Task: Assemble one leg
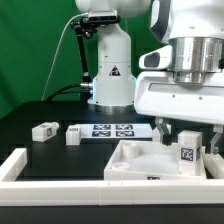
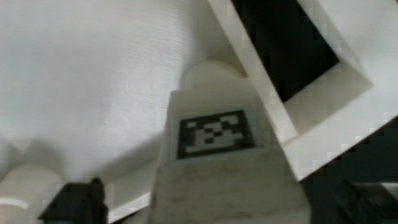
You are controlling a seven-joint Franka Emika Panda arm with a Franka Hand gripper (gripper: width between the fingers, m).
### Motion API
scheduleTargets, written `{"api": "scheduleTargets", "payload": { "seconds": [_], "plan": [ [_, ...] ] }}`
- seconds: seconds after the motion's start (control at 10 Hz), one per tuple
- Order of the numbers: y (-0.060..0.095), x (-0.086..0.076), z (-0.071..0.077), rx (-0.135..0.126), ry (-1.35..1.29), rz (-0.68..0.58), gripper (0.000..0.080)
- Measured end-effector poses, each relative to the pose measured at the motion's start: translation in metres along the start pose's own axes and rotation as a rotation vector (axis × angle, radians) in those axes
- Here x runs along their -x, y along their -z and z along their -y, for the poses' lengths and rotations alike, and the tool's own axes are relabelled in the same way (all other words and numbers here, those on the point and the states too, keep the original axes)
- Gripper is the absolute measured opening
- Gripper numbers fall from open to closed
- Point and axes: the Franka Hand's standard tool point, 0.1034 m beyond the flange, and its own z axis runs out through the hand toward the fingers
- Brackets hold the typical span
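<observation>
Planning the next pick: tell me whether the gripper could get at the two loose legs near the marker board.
Probably not yet: the gripper is shut on a leg; the two loose legs lie unobstructed.

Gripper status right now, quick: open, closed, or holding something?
Gripper: closed on a leg, holding it upright over the large white piece.
</observation>
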Motion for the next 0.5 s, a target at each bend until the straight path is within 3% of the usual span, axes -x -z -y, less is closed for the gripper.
{"api": "scheduleTargets", "payload": {
  "seconds": [0.5],
  "plan": [
    [-0.0001,0.0001,0.0000,0.000,0.000,0.000,0.0649]
  ]
}}
